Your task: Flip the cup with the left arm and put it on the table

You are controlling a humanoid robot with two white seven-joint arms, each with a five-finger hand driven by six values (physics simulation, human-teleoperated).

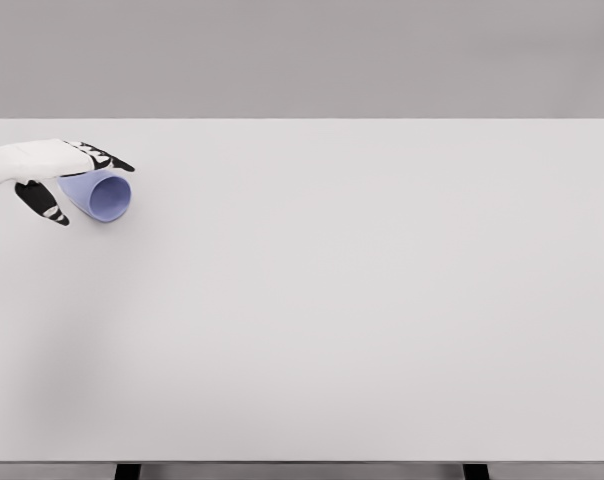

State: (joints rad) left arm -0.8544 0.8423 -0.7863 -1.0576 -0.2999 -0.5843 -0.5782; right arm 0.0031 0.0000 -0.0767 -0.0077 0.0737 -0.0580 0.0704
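A light blue cup [106, 197] is tipped on its side near the table's far left, its open mouth turned toward me and a little to the right. My left hand [92, 190] comes in from the left edge and is open over the cup's body. The black-tipped fingers [104, 158] lie over the top of the cup, and the thumb [44, 202] sits below and behind it. The cup's closed end is hidden behind the hand. My right arm does not show in the head view.
The white table [362, 300] fills most of the view, with its far edge at the top and its near edge at the bottom. A plain grey wall stands behind it.
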